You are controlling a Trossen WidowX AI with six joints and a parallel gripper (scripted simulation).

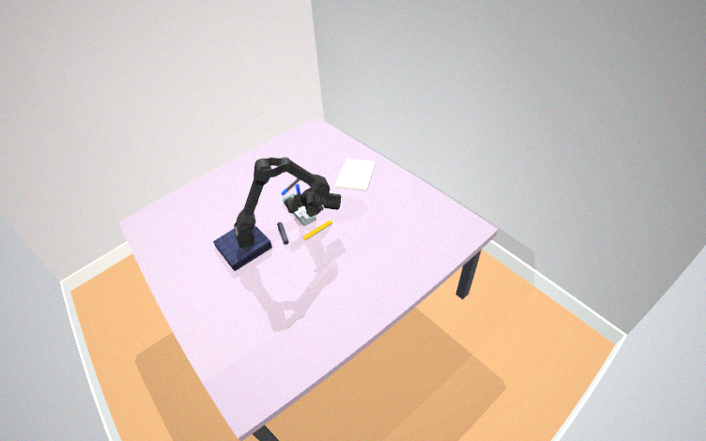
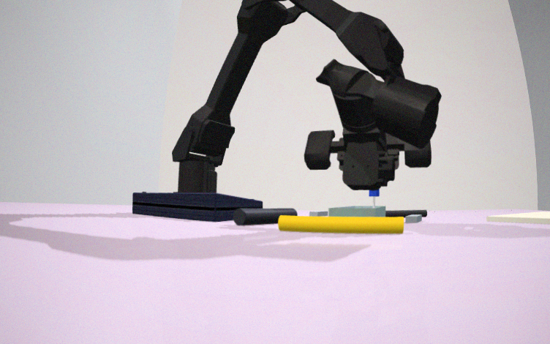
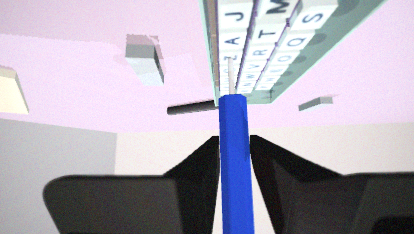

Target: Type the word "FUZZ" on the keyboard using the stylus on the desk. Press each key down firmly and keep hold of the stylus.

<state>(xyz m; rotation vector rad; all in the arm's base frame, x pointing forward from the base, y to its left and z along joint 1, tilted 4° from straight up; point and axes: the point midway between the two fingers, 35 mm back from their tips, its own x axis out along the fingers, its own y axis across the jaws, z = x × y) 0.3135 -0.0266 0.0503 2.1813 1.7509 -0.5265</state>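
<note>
My gripper is shut on the blue stylus, which points down with its thin pale tip below the fingers. The teal keyboard lies under the gripper, with rows of white letter keys. In the wrist view the tip overlaps the Z key, in the row by the left rim. In the exterior view the tip reaches the keyboard's top edge; whether the key is pressed down cannot be told. The arm hides part of the keyboard in the top view.
A yellow cylinder and a black cylinder lie near the keyboard. A dark rod lies beyond it. Small grey blocks flank it. A pale pad lies farther off.
</note>
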